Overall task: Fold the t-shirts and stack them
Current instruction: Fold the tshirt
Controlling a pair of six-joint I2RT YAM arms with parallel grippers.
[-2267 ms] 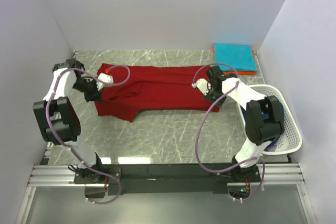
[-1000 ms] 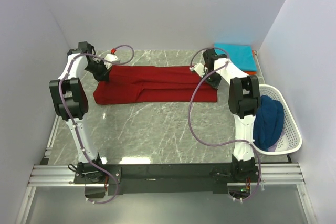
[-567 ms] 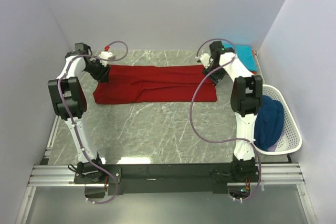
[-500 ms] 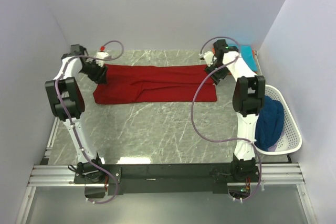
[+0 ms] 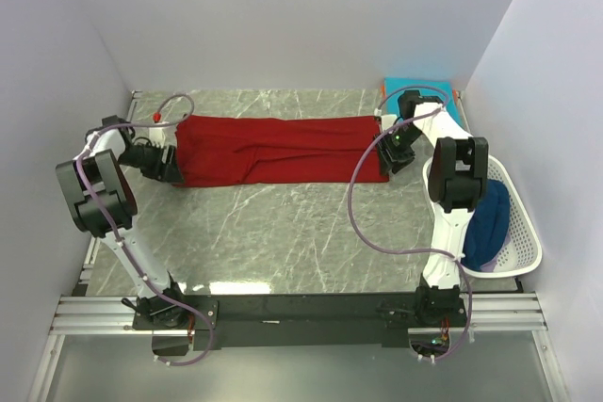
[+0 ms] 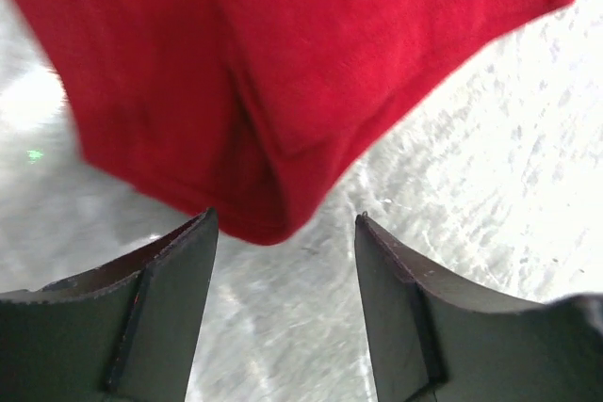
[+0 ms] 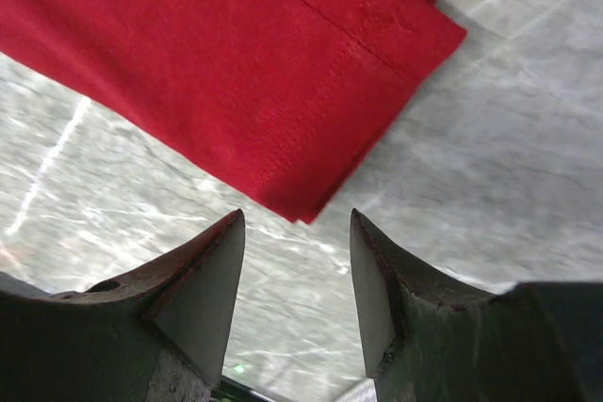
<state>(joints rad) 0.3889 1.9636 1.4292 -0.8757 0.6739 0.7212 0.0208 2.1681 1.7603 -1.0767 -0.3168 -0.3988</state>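
At the left of the top view, the left tool [image 6: 285,223] sits low at the left end of the dark red t-shirt [image 5: 278,150]. Its jaws stand well apart and hold nothing. In the left wrist view, a doubled corner of the cloth lies on the bench [image 5: 283,233] just ahead of the gap between them.

The shirt is folded into a long band across the upper middle of the frame. I judge it light, limp and quick to slide layer over layer. It should therefore be taken at the end corners, with every layer pinched together.

At the band's right end, the right tool [image 7: 297,221] is likewise open and empty. The shirt's lower right corner lies just in front of its fingertips; I cannot tell whether it touches them.

In the upper right corner of the bench lies a folded teal t-shirt [image 5: 421,85], partly hidden by the right arm. At the far right, a navy t-shirt [image 5: 487,223] lies bunched in the white basket [image 5: 529,237].
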